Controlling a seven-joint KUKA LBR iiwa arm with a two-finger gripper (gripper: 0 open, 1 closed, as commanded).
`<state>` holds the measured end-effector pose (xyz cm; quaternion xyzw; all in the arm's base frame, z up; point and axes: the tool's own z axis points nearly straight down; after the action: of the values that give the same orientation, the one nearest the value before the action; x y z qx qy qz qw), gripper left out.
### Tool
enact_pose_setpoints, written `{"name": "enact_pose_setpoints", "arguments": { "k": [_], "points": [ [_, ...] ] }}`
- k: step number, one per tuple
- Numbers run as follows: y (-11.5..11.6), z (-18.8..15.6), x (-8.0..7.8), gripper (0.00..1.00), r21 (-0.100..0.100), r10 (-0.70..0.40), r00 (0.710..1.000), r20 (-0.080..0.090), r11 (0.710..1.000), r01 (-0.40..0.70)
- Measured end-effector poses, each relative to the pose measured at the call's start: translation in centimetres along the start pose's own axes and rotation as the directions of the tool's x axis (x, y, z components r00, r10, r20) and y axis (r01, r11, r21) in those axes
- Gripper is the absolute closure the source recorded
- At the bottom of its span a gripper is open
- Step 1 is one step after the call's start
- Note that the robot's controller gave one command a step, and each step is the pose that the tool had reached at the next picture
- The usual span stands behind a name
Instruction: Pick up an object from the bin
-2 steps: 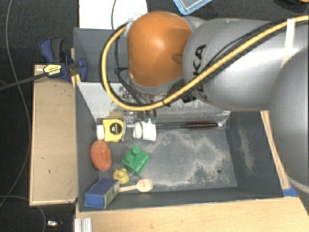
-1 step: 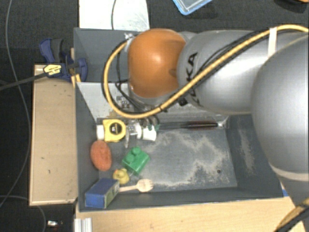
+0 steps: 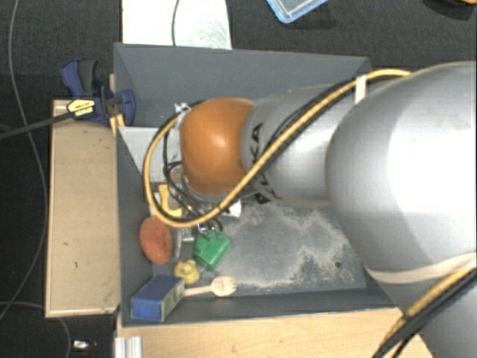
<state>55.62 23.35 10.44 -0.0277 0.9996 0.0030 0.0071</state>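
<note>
My gripper [image 3: 188,237] reaches down under the orange wrist cover at the bin's front left. Just right of it, close against it, lies a green plastic piece [image 3: 212,250]. A reddish-brown oval lump [image 3: 156,241] rests to the gripper's left by the bin's left wall. In front of the gripper sits a small yellow thing [image 3: 186,271]. A pale wooden spoon [image 3: 215,287] lies beside that yellow thing, along the front wall. I cannot make out whether anything sits in the gripper.
A blue box with an olive side [image 3: 157,299] fills the front left corner. The arm and its yellow cable cover the bin's middle and right. Bare scuffed floor shows at the front centre.
</note>
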Motion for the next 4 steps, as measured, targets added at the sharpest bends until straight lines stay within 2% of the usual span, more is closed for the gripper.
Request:
{"name": "enact_pose_setpoints", "arguments": {
  "k": [1,2,3,4],
  "points": [
    [-3.1,1.3,2.8,0.00,0.001,-0.211,0.977,0.000,0.977,0.211],
    [-9.3,3.0,1.9,0.00,-0.001,-0.147,0.989,-0.005,0.989,0.147],
    [-10.1,3.3,1.6,0.00,-0.001,-0.139,0.990,-0.005,0.990,0.139],
    [-13.6,3.3,2.7,0.00,0.001,-0.157,0.988,-0.005,0.988,0.157]
  ]
}}
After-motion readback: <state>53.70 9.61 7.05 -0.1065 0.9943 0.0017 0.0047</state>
